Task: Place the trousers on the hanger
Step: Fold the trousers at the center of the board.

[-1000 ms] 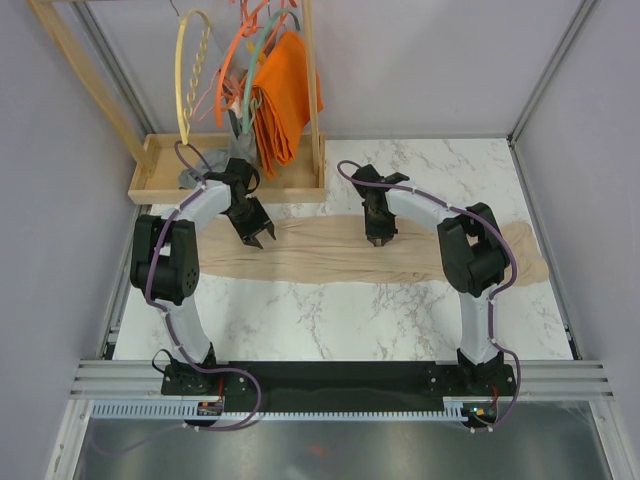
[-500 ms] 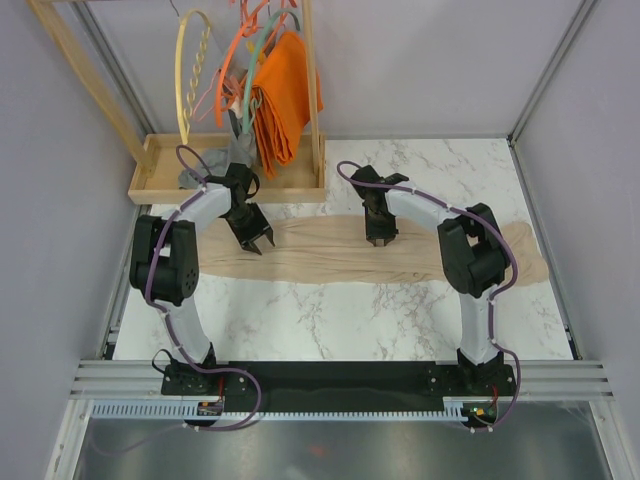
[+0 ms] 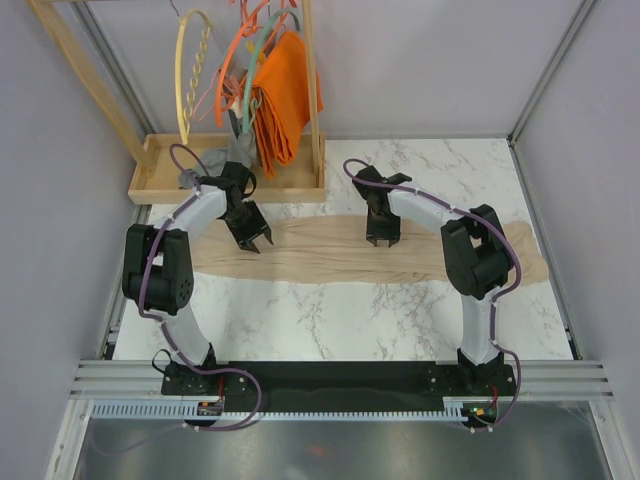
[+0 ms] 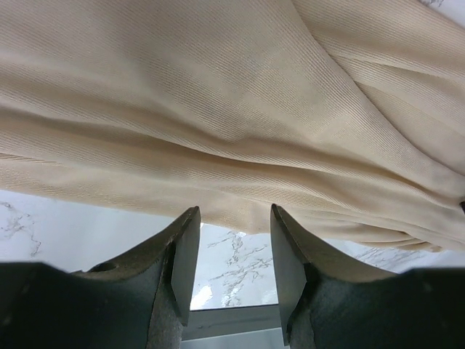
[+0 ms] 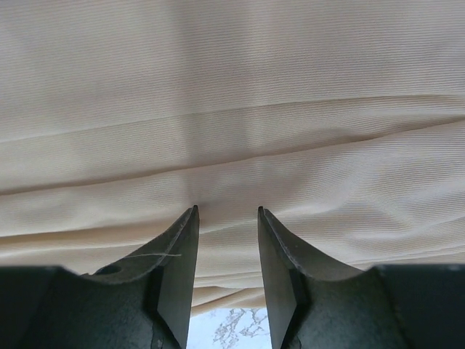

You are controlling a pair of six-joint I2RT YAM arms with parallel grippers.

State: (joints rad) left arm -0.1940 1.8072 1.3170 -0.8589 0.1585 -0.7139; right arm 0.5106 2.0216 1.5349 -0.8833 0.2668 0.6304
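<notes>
The beige trousers (image 3: 330,250) lie flat across the marble table, stretched left to right. They fill the left wrist view (image 4: 240,109) and the right wrist view (image 5: 232,109). My left gripper (image 3: 255,240) is open, its tips over the middle of the left part of the cloth (image 4: 234,214). My right gripper (image 3: 381,240) is open, tips low over the cloth near its middle (image 5: 227,212). The pale cream hanger (image 3: 192,80) with its twisted bar hangs on the wooden rack at the back left.
A wooden rack (image 3: 157,178) with a tray base stands at the back left. It holds orange hangers, a teal hanger and an orange cloth (image 3: 283,95). Grey walls close in both sides.
My left gripper has stayed almost in place over the trousers. My right gripper has stayed almost in place.
</notes>
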